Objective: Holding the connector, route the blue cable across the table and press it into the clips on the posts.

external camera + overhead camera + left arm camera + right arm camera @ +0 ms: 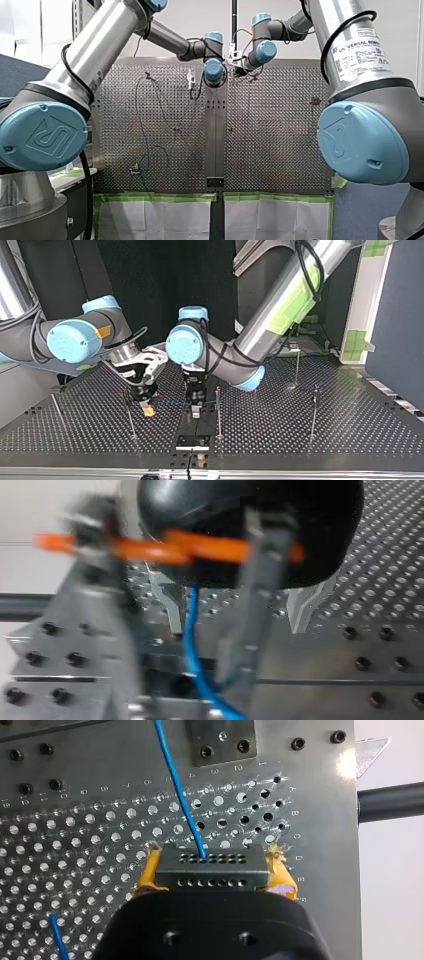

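Connector (209, 867) inside right claw (215, 879) (cable (180, 795) ahead)

Wht wall (200, 20), dk-blue partition (397, 315)

White sheets (155, 222) are edged with green tape (150, 197).

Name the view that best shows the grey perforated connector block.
Right wrist view: the grey perforated connector block sits large between my right gripper's yellow pads, blue cable leaving it. Top and front views: too small to tell. Left wrist view: absent.
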You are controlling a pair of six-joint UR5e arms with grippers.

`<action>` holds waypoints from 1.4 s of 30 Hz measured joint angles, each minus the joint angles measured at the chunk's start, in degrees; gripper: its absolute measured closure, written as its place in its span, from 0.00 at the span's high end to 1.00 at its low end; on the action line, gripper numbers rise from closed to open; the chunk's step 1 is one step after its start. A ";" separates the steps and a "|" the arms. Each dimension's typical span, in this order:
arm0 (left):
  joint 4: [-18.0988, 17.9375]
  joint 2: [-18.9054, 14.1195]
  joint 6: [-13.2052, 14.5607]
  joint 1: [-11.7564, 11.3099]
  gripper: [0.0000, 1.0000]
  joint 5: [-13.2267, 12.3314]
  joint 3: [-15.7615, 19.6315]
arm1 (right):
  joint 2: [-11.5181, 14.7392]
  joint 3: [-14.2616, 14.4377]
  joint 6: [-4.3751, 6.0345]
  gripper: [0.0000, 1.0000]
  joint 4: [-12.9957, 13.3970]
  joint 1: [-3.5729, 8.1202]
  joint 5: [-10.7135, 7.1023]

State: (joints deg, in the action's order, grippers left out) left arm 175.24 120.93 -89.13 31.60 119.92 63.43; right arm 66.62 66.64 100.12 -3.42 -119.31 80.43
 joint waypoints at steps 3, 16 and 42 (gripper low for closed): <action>0.45 0.75 -0.04 0.06 1.00 0.23 -1.44 | -0.02 0.01 0.00 0.00 0.00 0.00 0.00; 0.47 1.02 -0.11 1.05 0.15 3.25 -2.45 | -0.03 0.00 -0.16 0.00 0.00 0.15 0.00; 2.03 -0.84 -5.04 3.14 0.00 7.22 2.02 | -0.37 0.55 -0.42 0.00 0.00 -0.03 0.52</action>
State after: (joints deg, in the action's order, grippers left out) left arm 177.26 120.09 -94.17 34.74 127.14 65.45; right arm 66.25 67.19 99.70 -3.42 -119.34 80.94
